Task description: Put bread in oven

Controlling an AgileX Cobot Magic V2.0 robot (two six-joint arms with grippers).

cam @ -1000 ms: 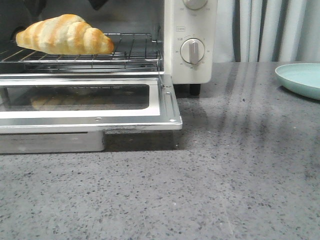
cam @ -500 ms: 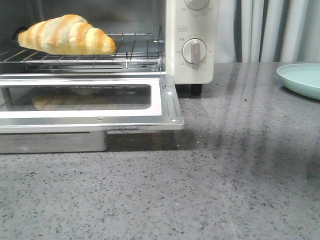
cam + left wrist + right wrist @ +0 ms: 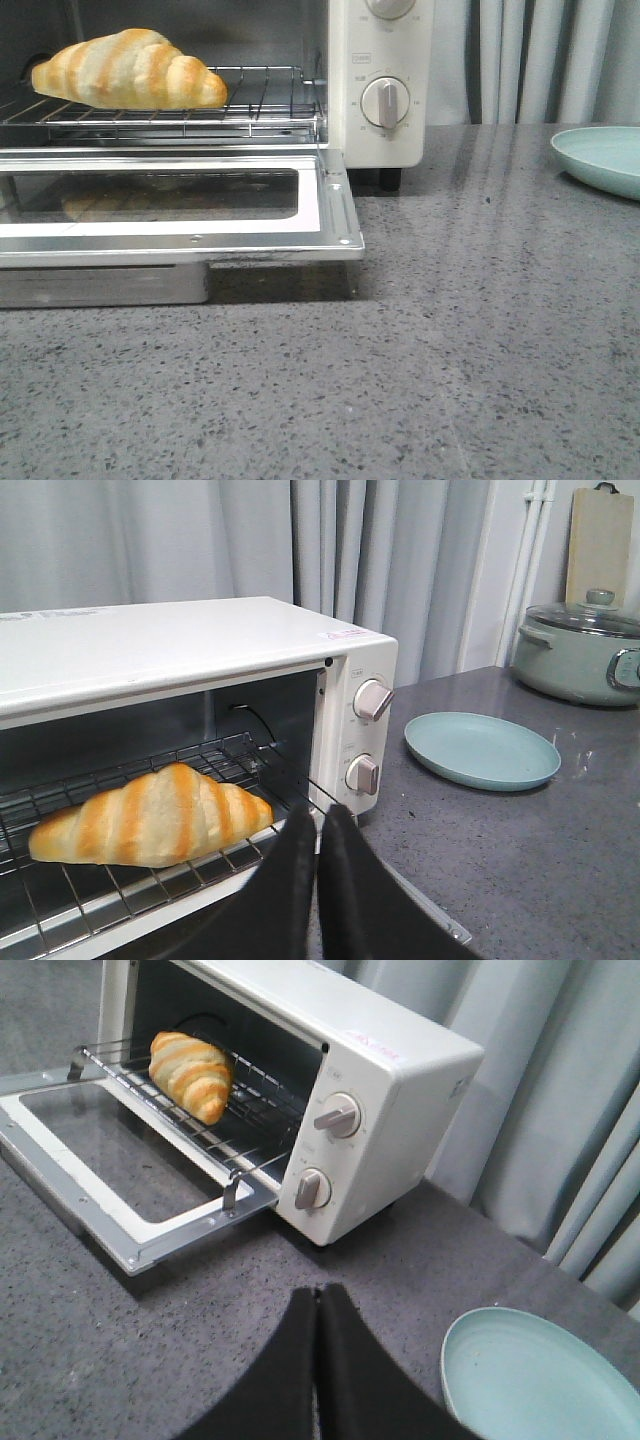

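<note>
Bread (image 3: 128, 69) lies flat on the wire rack (image 3: 260, 105) inside the oven (image 3: 190, 655), on the rack's left part. Long axis runs left-right, along the oven's open front; the right tapered end tips slightly down. Bare rack to its right. Oven door (image 3: 180, 205) is dropped open, flat over the desk (image 3: 450, 350), its near edge jutting toward the camera. Mint plate (image 3: 600, 158) sits far right, well apart from the oven; speckled desk between them is bare. Left pincer (image 3: 316, 830) is pressed together, holding nothing, just in front of the oven opening. Right pincer (image 3: 318, 1305) likewise closed and empty, above the desk near the plate.
</note>
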